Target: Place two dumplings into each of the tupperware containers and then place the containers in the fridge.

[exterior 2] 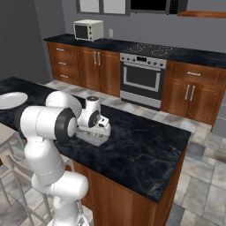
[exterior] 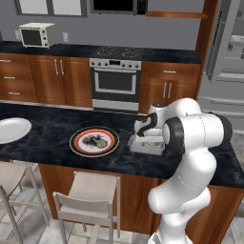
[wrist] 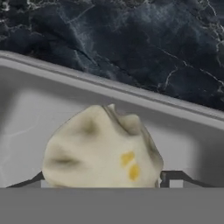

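Note:
My gripper [exterior: 144, 135] is lowered into a pale grey tupperware container [exterior: 138, 147] on the dark island counter, also seen past my arm in the right base view as gripper [exterior 2: 94, 128] and container [exterior 2: 100, 138]. In the hand view a lumpy beige dumpling [wrist: 100, 148] sits between my fingertips [wrist: 175, 177], which touch both its sides, just inside the container's rim [wrist: 131, 92]. A dark red-rimmed plate [exterior: 76, 143] lies to the left. The grey fridge [exterior: 224, 57] stands at the far right.
A round white plate [exterior: 12, 128] lies at the counter's left end. The steel oven [exterior: 116, 81] and wooden cabinets line the back wall, with a toaster oven [exterior: 37, 34] on the rear counter. Stools [exterior: 90, 190] stand below the island's near edge.

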Controlling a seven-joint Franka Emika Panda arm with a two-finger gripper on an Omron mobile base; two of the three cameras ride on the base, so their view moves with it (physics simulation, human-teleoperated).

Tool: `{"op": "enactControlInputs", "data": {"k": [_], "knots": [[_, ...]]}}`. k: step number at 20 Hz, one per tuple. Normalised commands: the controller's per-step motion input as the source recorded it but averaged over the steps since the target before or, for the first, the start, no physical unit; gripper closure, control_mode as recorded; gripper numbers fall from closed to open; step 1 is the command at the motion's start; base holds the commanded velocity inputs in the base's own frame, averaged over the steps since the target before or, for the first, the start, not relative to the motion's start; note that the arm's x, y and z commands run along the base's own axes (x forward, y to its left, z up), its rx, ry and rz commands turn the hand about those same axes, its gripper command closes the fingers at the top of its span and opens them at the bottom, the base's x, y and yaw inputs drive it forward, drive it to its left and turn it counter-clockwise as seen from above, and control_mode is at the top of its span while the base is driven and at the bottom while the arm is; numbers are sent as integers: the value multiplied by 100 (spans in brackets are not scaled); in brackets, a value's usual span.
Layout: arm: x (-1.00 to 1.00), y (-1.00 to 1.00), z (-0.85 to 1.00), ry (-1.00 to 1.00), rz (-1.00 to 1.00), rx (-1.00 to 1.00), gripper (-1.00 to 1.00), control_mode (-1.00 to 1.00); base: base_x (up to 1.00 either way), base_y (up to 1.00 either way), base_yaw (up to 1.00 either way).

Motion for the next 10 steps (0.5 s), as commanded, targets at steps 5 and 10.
{"op": "enactControlInputs", "data": {"k": [5, 10], "knots": [[-40, 0, 0, -18, -2, 3, -100, -100, 0, 0, 0], [16, 0, -1, -13, -1, 5, -100, -100, 0, 0, 0]]}}
